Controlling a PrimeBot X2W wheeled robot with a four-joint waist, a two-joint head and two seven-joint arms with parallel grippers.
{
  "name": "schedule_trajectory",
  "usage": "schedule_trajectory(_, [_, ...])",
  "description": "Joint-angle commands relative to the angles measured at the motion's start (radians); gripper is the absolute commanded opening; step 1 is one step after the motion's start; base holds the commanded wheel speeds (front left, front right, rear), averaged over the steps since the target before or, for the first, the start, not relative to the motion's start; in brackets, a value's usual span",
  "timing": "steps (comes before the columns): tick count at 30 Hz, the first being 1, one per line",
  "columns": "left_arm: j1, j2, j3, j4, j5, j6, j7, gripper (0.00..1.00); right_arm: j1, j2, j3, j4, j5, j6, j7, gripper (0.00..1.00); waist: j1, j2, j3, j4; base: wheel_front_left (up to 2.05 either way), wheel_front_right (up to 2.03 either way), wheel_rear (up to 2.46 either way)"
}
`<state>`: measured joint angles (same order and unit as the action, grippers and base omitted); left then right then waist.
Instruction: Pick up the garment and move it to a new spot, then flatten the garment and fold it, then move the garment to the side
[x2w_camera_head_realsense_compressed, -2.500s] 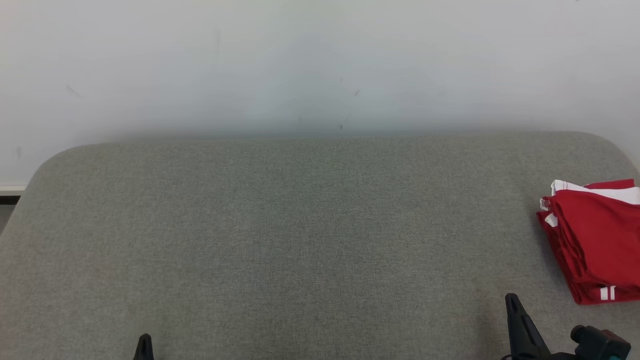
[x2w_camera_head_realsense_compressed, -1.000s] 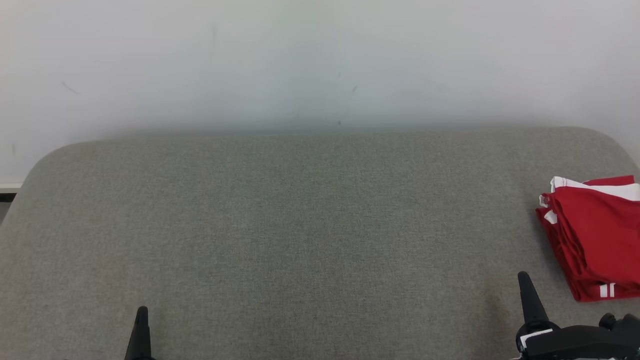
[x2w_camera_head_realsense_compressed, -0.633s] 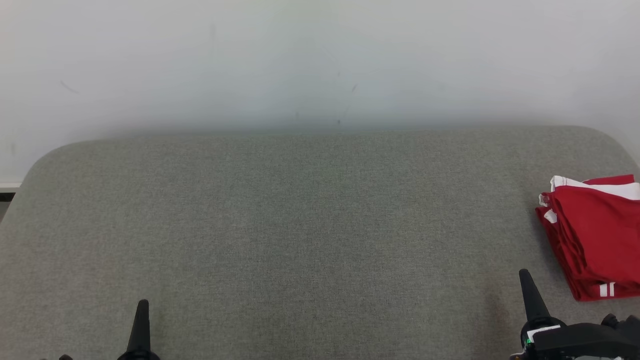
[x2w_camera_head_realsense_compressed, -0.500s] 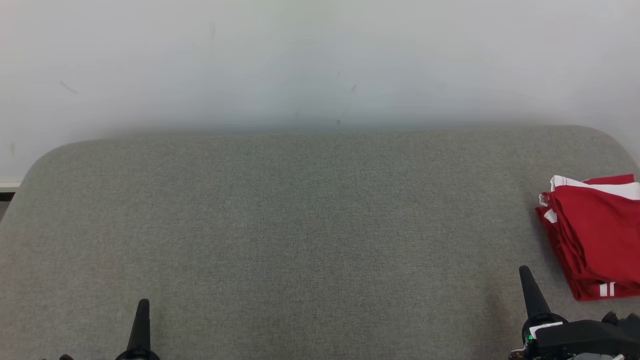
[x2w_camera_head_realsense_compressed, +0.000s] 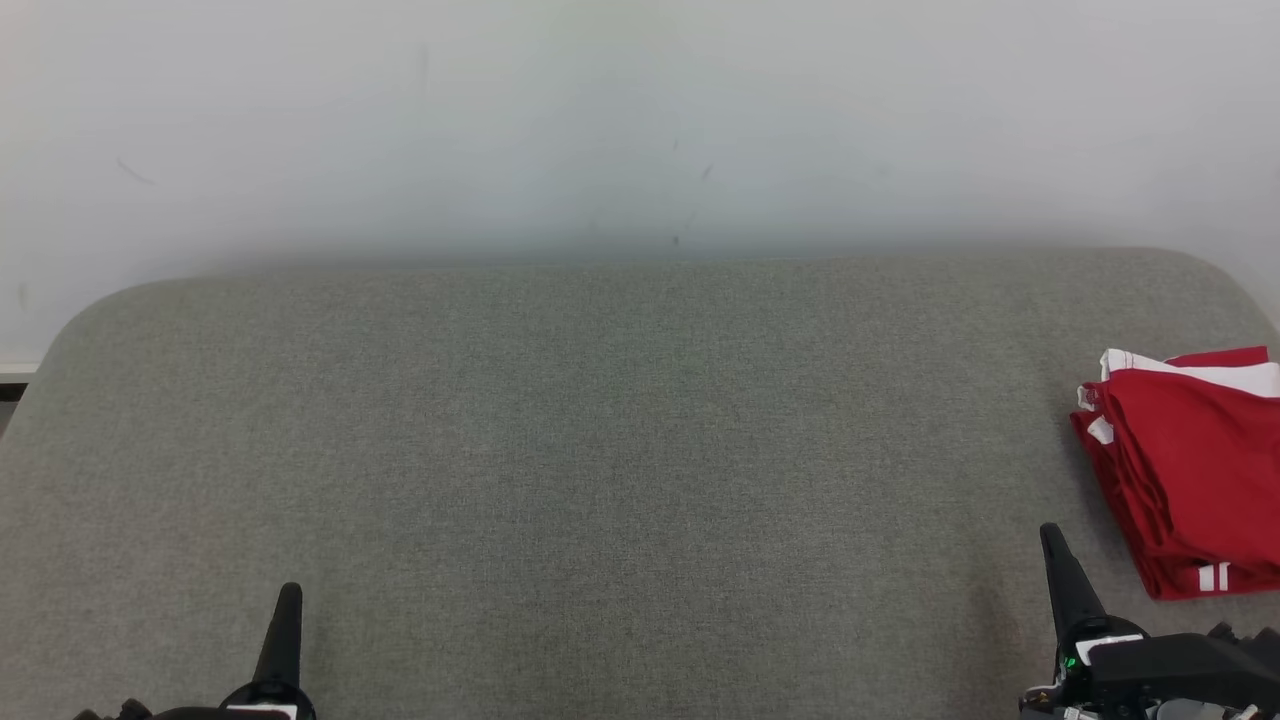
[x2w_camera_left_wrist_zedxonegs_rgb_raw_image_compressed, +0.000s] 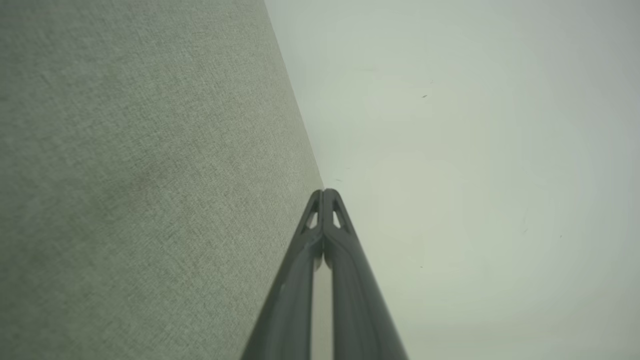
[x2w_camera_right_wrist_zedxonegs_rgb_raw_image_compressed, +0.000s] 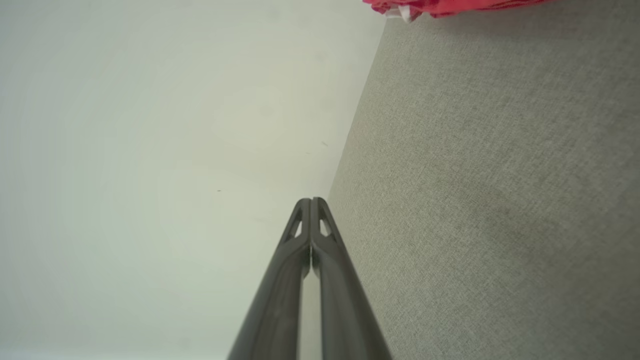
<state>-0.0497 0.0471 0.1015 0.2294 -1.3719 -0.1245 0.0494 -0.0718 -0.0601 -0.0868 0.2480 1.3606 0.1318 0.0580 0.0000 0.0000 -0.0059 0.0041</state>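
Black fingers come first: the left gripper (x2w_camera_head_realsense_compressed: 288, 602) and the right gripper (x2w_camera_head_realsense_compressed: 1053, 542) sit low at the near edge. Each is pinched tight with nothing in it, likely because the folding job looks done. A bit farther, off to the right, the red garment (x2w_camera_head_realsense_compressed: 1190, 470) lies folded in a neat pile by the side edge of the grey cloth top (x2w_camera_head_realsense_compressed: 600, 450). Behind it all stands a white wall (x2w_camera_head_realsense_compressed: 640, 110).

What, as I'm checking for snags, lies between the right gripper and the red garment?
Just bare grey upholstery. In the head view, the right gripper stands apart from the folded red garment, with plain fabric between them.
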Motion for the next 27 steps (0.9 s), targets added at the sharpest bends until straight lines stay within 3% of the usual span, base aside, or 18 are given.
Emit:
schedule_trajectory(1, [-0.023,0.005,0.004,-0.002,-0.028,-0.008,0.006,0.00,-0.016,0.002,-0.005,-0.007,0.024,-0.001,0.005,0.00,0.0000,0.0000,0.000,0.000,0.00,0.00,0.00])
schedule_trajectory(27, [-0.059,0.005,0.013,0.014,-0.199,-0.007,0.056,0.00,-0.034,0.009,-0.024,-0.005,0.205,-0.002,0.048,0.00,0.0000,0.0000,0.007,-0.003,0.00,0.00,0.00])
